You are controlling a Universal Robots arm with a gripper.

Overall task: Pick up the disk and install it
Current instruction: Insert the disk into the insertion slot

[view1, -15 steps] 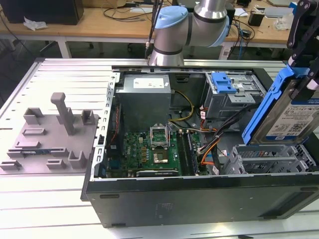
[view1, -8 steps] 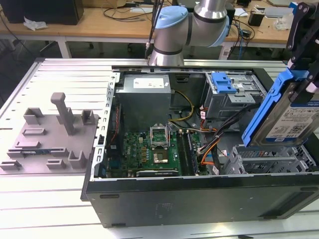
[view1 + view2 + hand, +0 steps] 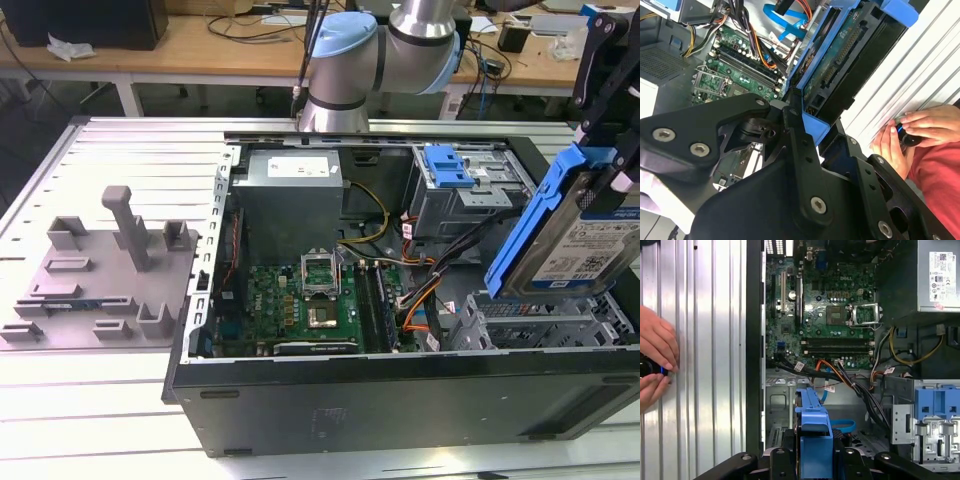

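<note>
The gripper (image 3: 608,150), jaws clamped on the blue-railed disk (image 3: 580,245), holds it tilted above the drive cage (image 3: 540,320) at the open computer case's (image 3: 380,400) near corner, the exterior view's right.

The robot arm (image 3: 385,45) bends at the back of the exterior view, its black tool (image 3: 610,130) clamped on the tilted disk (image 3: 585,240).
</note>
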